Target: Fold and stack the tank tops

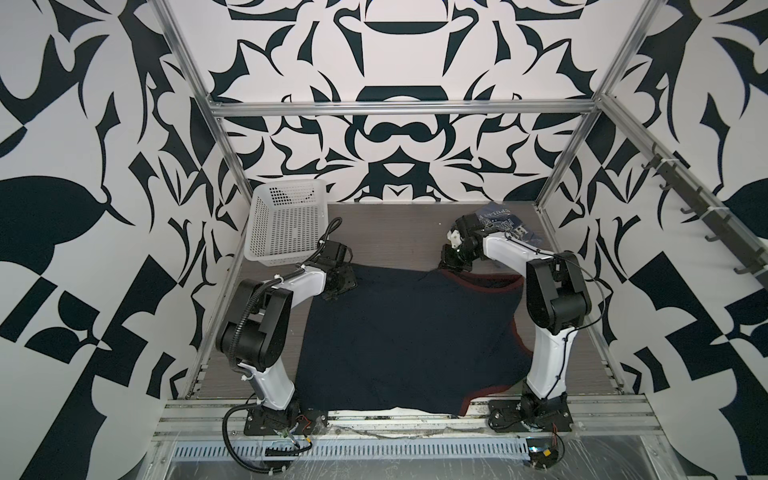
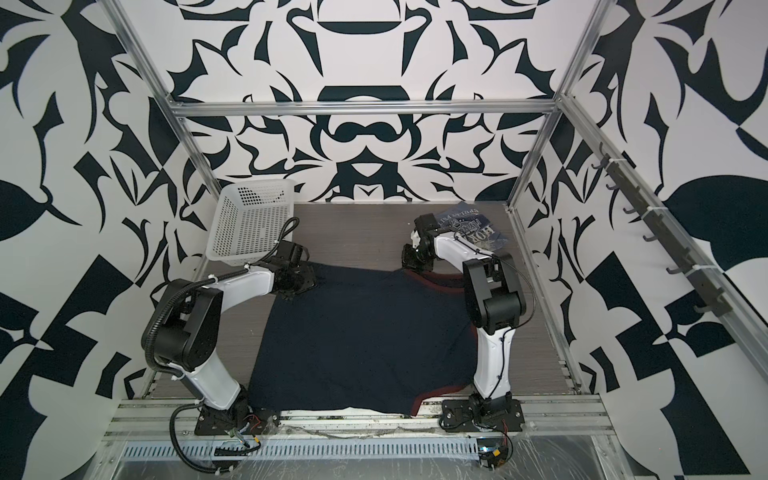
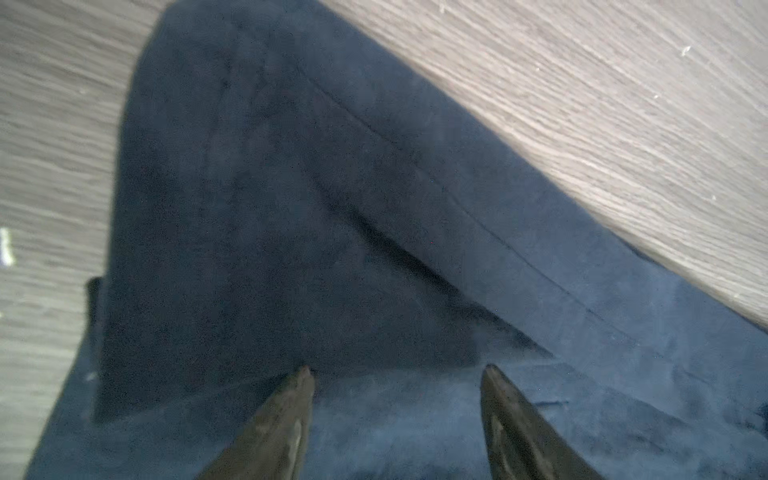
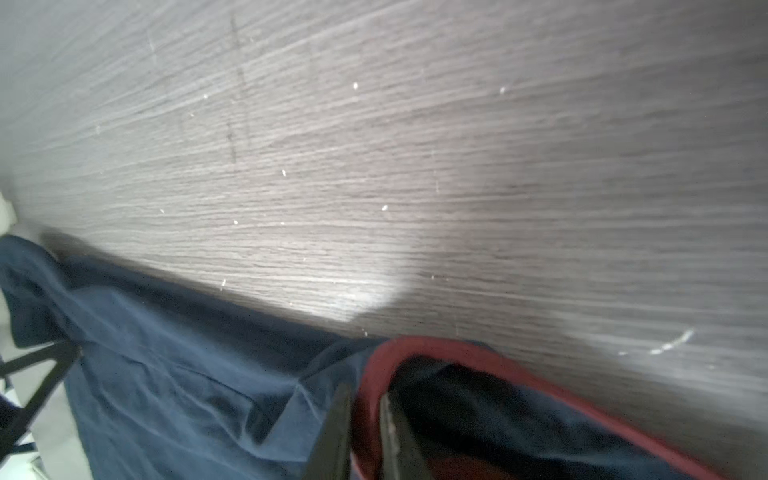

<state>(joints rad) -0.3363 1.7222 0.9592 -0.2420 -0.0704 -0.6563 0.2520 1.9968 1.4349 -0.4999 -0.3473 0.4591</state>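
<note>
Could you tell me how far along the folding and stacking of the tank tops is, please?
Looks done: the slate-blue top lies in the far right corner, partly hidden. In hand: the navy top lies spread flat, the right pincer shut on its red trim, the left pincer open over its far left corner. Left: folding the navy top and stacking the two.

One large navy cloth tank top (image 1: 407, 332), plain, with dark-red binding at the openings. A red strip sits between the black fingers of the right gripper (image 4: 365, 390). Left gripper (image 3: 397, 369) has black fingers too, with plain navy cloth ahead of the tips, reading paler blue beside them. The small slate-blue cloth tank top (image 1: 507, 216) beyond the right gripper has a pale lettered print. White perforated plastic basket (image 1: 274, 228) near the left gripper. Grey wood-grain tabletop (image 4: 415, 166), white specks. Wall panels (image 1: 83, 124) are white with bold black swirls. Arm shells (image 1: 548, 357) white, joints black.
</note>
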